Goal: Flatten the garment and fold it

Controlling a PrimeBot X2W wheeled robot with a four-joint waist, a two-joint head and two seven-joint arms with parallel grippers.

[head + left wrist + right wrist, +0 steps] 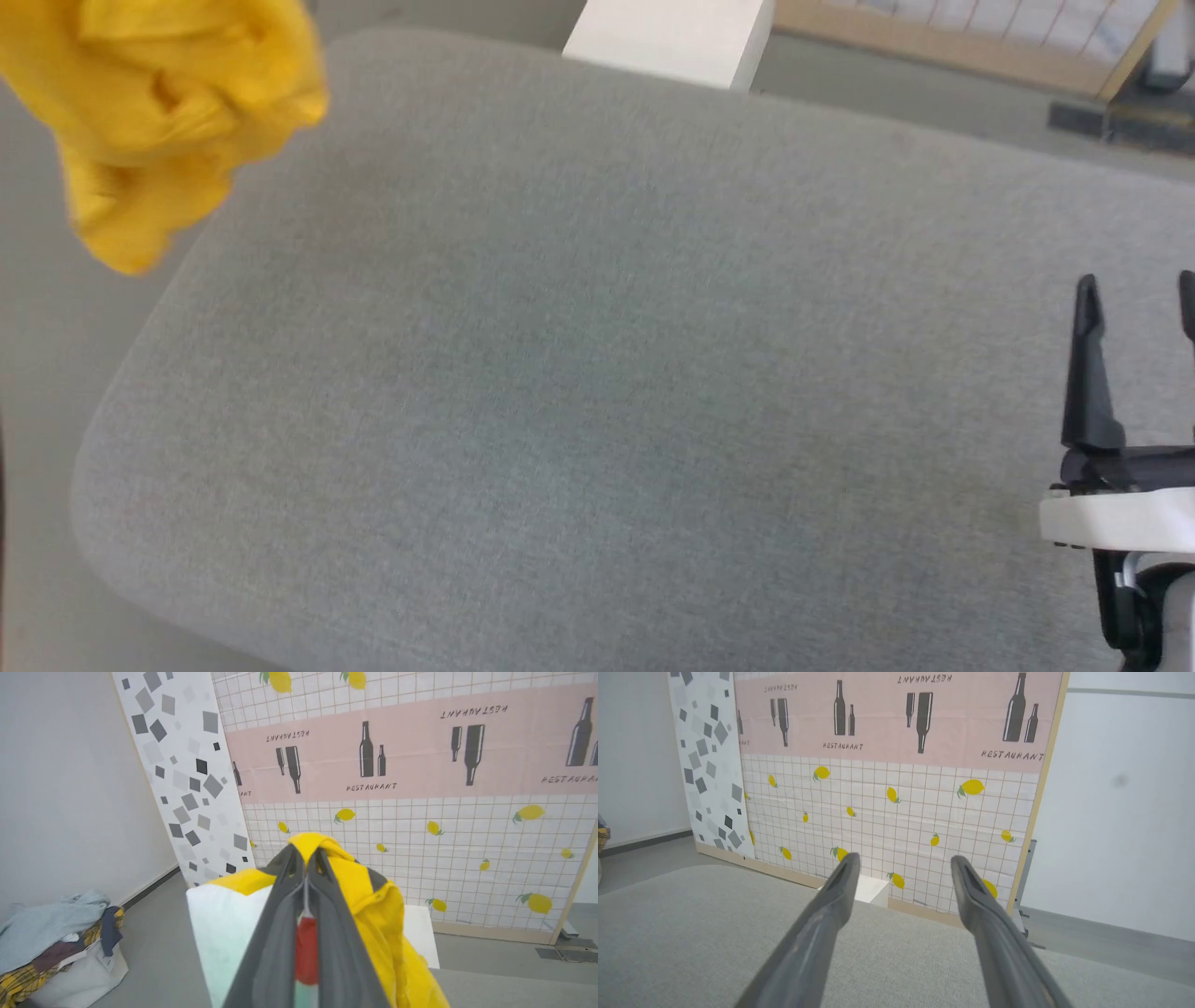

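Our left claw [306, 856] is pressed together on a fold of the garment [373, 905]. Its two dark fingers [275, 933] meet at the tips with yellow cloth pinched between them. The rest of the shirt drapes down both sides of the fingers, with a dark stripe across the yellow. Lower down between the fingers we see a red patch, but it is too blurred to say what it is.

From the head we see the garment [159, 121] as a crumpled yellow bunch held up in the air over the far left corner of the worktop [597, 373]. It is gathered up rather than spread, and part of it hangs out past the worktop's left edge. The print is hidden in the folds.

Our right claw [1137, 280] hangs over the near right part of the worktop, well apart from the garment. Its fingers are spread wide with nothing between them. Along that claw [904, 858] we see the grey fabric of the worktop [691, 928] running below the fingers.

Just beyond the worktop's far edge stands a white block [672, 37]. Farther beyond the worktop a printed panel [878, 788] rises, with lemons on a grid and dark bottles on a pink band. On the floor [159, 942] off the worktop's left side sits a heap of clothes [46, 933].
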